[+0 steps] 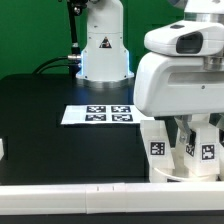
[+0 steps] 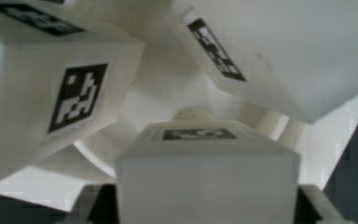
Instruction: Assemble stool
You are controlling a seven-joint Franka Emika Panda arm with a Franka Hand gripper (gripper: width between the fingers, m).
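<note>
The stool's round white seat [image 1: 186, 176] lies at the exterior view's lower right. Chunky white tagged legs [image 1: 157, 141] stand in it. My gripper [image 1: 190, 138] hangs right over them, between two tagged legs. In the wrist view my gripper [image 2: 206, 205] is closing on a third white leg [image 2: 202, 160], which has a small tag on its end and stands on the seat [image 2: 158, 112]. One finger [image 2: 98, 205] shows on each side of that leg. Two other tagged legs [image 2: 60, 90] [image 2: 229, 50] stand beside it, leaning apart.
The marker board [image 1: 97, 114] lies mid-table in front of the arm's base [image 1: 103, 55]. A white rail [image 1: 90, 190] runs along the front edge. A small white object [image 1: 2, 150] sits at the exterior view's left edge. Cables hang behind the base.
</note>
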